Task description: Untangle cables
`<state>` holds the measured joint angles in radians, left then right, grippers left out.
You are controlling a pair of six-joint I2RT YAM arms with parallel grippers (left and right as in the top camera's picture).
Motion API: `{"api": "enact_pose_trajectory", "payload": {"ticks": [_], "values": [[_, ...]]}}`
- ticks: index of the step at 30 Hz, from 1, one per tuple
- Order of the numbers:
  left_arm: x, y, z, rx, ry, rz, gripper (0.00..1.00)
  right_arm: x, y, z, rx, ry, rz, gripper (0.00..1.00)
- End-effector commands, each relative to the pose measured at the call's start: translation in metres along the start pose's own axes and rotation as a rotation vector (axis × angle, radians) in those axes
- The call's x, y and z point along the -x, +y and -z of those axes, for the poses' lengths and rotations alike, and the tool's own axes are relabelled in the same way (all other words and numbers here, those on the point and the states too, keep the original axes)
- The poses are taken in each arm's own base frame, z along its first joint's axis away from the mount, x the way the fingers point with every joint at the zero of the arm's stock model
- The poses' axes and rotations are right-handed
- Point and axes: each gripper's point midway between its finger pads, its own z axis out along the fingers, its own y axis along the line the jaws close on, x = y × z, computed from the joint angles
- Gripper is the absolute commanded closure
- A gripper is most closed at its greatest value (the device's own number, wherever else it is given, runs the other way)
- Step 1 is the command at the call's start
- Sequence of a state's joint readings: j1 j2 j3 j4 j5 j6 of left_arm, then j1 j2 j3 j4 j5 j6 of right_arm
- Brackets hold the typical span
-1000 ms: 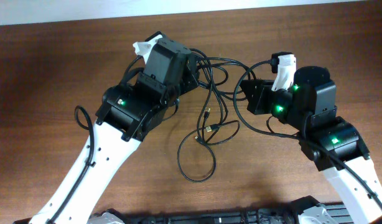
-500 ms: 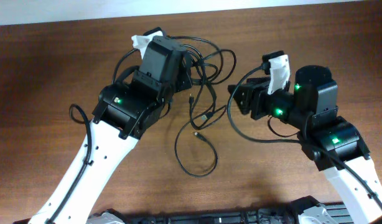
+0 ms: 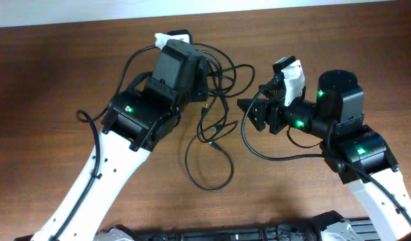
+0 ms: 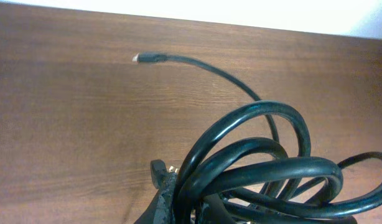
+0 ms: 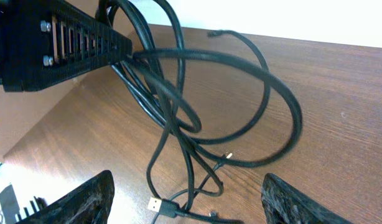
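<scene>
Left fingers [image 5: 79, 43] are clamping down on the cables [image 4: 278, 169] right where several loops are bunching up, so the bundle is hanging off that arm, raised over the table [image 3: 51, 73]. From there the strands are drooping down and pooling on the wood between the two arms, with one big loose loop [image 3: 209, 189] lying flat nearer the robot. One plug end [image 4: 141, 58] is sticking out into the air past the coils. A flat USB-looking plug [image 5: 155, 205] is resting on the table lower down.

Handling-wise, I'm guessing these are going to be light and floppy. They're looking like smooth, round, rubbery cord with enough coil memory that the loops won't be lying where you put them. Probably not fragile, but the plugs are going to be snagging on every crossing. I'd be grabbing a single strand close behind a plug, well clear of the bunch, and feeding that end back through.

Over on the right, the right fingers [image 5: 91, 196] are sitting spread wide apart with nothing between them, hovering beside the dangling strands.
</scene>
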<state>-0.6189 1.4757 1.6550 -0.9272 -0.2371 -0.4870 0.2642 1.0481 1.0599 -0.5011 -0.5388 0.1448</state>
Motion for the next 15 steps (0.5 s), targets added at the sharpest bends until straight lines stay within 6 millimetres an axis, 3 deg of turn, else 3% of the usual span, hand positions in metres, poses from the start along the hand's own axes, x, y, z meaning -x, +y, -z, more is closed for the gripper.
{"api": "enact_pose_trajectory", "payload": {"ticks": [1,5,9,11,13,15], "values": [[0.003,-0.021,0.011,-0.052,-0.036,-0.186,1.00,0.007,0.006,0.006,0.016,-0.022,0.051,0.25],[-0.003,-0.033,0.014,-0.076,-0.036,-0.324,1.00,0.007,0.006,0.006,0.012,-0.021,0.050,0.24],[-0.004,-0.034,0.014,-0.079,-0.037,-0.347,1.00,0.007,0.006,0.006,0.012,-0.021,0.050,0.26],[-0.001,-0.036,0.014,-0.083,-0.046,-0.343,1.00,0.006,0.006,0.006,0.012,-0.021,0.049,0.38],[0.003,-0.043,0.015,-0.114,-0.067,-0.337,1.00,0.007,0.006,0.006,0.012,-0.021,0.050,0.64],[0.004,-0.057,0.018,-0.191,-0.074,-0.332,1.00,0.006,0.006,0.006,0.012,-0.021,0.049,0.67]]}}
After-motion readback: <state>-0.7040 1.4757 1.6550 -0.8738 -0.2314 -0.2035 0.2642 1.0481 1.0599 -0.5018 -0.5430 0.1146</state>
